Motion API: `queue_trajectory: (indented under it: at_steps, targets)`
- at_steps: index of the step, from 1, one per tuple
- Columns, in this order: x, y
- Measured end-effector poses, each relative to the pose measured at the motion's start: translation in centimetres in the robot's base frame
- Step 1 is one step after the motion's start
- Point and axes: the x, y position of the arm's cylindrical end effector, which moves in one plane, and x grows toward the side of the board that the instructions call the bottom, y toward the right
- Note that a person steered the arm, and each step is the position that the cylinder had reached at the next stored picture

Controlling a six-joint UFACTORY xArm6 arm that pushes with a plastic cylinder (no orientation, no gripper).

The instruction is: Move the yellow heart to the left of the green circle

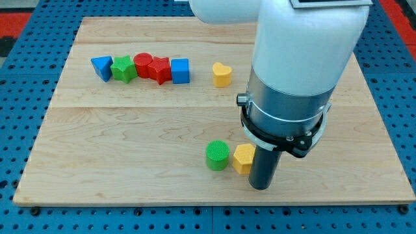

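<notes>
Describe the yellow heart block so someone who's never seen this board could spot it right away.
On the wooden board, a row of blocks runs along the view's top. The yellow heart block stands alone just right of that row's blue cube. It touches nothing.

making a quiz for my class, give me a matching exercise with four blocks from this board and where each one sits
Blocks:
1. yellow heart
2. green circle
3. blue triangle
4. yellow hexagon

Places:
A. far left end of the top row
B. just off the green circle's right side
C. alone, right of the blue cube
D. lower middle, left of the yellow hexagon

Pairs: 1-C, 2-D, 3-A, 4-B
</notes>
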Motion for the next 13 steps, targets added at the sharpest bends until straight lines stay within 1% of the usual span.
queue_trajectory:
  at_steps: [2,3,4,5,6,7,8,9,10,11,12,13]
  targets:
    - [-1.3,-0.6]
    - [-2.5,9.3]
    - [-11.4,12.9]
    - [-19.8,9.3]
    - [-22.2,1.9]
    - [-23.1,-4.2]
    - [-24.9,-5.2]
    - [-19.9,-9.0]
    - [-15.8,-11.5]
    - [-17.7,-11.6]
    - [-17.7,-15.9]
    - [-16.8,-17.8]
